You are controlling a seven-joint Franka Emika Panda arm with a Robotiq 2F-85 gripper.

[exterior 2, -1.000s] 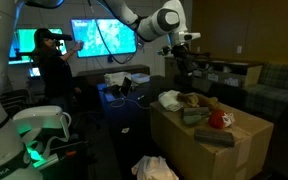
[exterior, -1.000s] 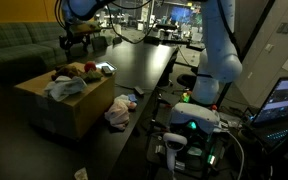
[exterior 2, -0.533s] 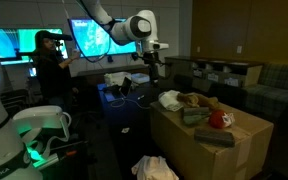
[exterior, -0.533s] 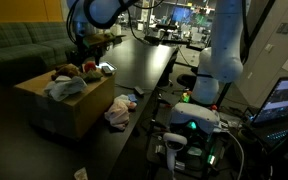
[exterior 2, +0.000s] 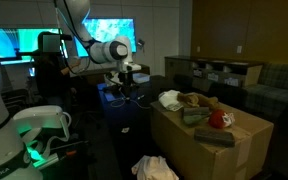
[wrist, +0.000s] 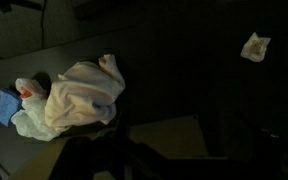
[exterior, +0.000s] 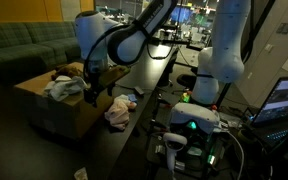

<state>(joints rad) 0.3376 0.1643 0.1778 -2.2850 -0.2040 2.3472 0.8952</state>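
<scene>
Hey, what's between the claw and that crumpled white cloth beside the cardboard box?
Nothing visible: the claw hangs above the crumpled white cloth, and the wrist view shows nothing between them.

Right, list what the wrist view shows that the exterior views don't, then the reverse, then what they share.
Only the wrist view: a top-down look at the dark table. Only the exterior views: the white arm bending down, the clothes heaped on the cardboard box, a red item among them, and a person by the screens. Shared: the light cloth pile and a small pale scrap lying apart on the table.
</scene>
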